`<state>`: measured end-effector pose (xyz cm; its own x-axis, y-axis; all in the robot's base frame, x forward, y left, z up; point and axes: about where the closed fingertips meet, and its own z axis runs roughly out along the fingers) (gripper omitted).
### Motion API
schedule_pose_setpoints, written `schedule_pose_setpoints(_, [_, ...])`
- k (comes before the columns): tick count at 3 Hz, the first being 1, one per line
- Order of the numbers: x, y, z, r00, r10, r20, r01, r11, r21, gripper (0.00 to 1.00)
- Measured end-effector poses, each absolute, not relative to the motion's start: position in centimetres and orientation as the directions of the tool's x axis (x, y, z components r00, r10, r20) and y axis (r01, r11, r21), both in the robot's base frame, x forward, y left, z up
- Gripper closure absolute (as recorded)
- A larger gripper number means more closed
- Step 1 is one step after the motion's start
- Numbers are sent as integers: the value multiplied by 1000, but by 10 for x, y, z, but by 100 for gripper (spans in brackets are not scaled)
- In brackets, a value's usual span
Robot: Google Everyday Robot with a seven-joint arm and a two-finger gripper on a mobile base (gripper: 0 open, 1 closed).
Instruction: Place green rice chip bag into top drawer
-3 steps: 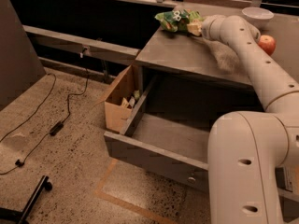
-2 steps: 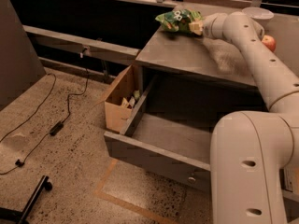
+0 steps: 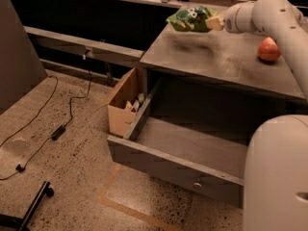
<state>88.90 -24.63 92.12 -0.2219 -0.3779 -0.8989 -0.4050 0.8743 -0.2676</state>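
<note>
Pincer (image 3: 212,22) at the upper centre of the frame is clasping the green rice chip bag (image 3: 190,19) by its right end. The bag is hanging just above the far edge of the grey bench (image 3: 216,64), its long axis running left to right and extending leftward from the pincer. The top drawer (image 3: 163,162) is standing open at lower centre, below the bag and nearer the viewer, so the coming move is probably calling for a carry forward past the bench's front edge, then down. A red-orange apple (image 3: 268,49) is resting at right, apart from that path. A brown cardboard box (image 3: 122,102) is sitting just beside the drawer's left wall.
</note>
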Motion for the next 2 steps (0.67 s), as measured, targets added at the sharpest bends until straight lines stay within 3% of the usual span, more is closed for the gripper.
schedule_pose_setpoints(2, [761,-237,964,-247,-384,-890,-480,846,-232,100])
